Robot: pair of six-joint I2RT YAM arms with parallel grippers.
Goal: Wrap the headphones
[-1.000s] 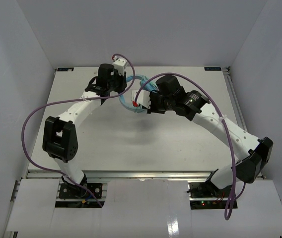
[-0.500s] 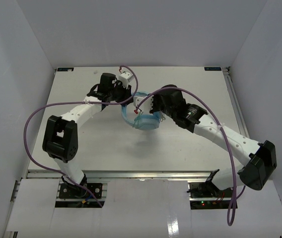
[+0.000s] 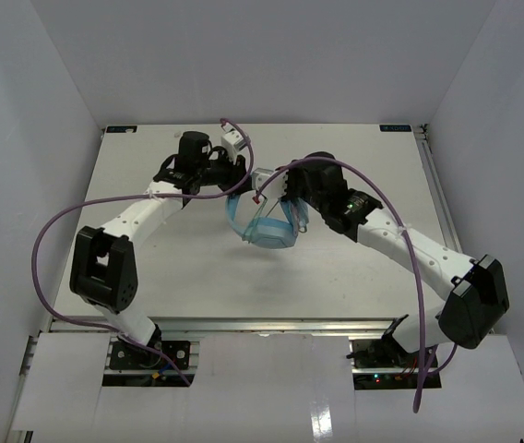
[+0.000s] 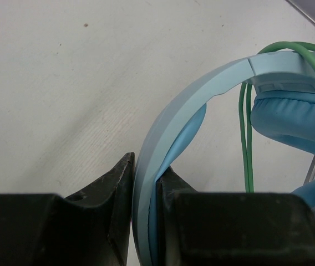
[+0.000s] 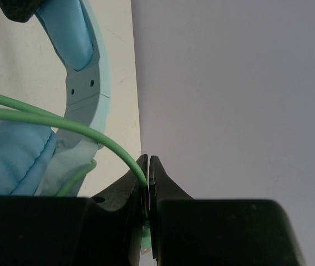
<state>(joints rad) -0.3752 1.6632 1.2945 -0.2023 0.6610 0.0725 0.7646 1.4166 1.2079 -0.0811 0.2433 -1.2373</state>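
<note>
Over the middle of the table [image 3: 354, 286], between the two arms, sit the light blue headphones [image 3: 267, 229]. From above, the headband [image 4: 202, 91] curves along the side nearer the left arm, and one earcup [image 3: 273, 233] faces the near edge. Whether that earcup touches the table cannot be told. The left pincer [image 4: 145, 177] reaches in from the far left and is clamped on the headband. Its two black jaws press the pale band edgewise, one on the hard outer shell and one on the padded inner lining. From this grip the band rises and bends to the right as far as its slider joint, below which the blue cushion of an earcup shows at the right edge of the left wrist view. Two strands of thin green cable [image 4: 246, 144] hang side by side just beside that cushion, and another strand arcs over the top of the band. The right pincer [image 5: 148, 172] comes in from the right side of the table, its jaws brought together on the green cable and pinching it at the very tips. From there the cable sweeps up and to the left across the headband's slider arm and the cushion, with a second strand running just above it. A pale wall [image 5: 229, 100] fills the right half of that wrist view.
</note>
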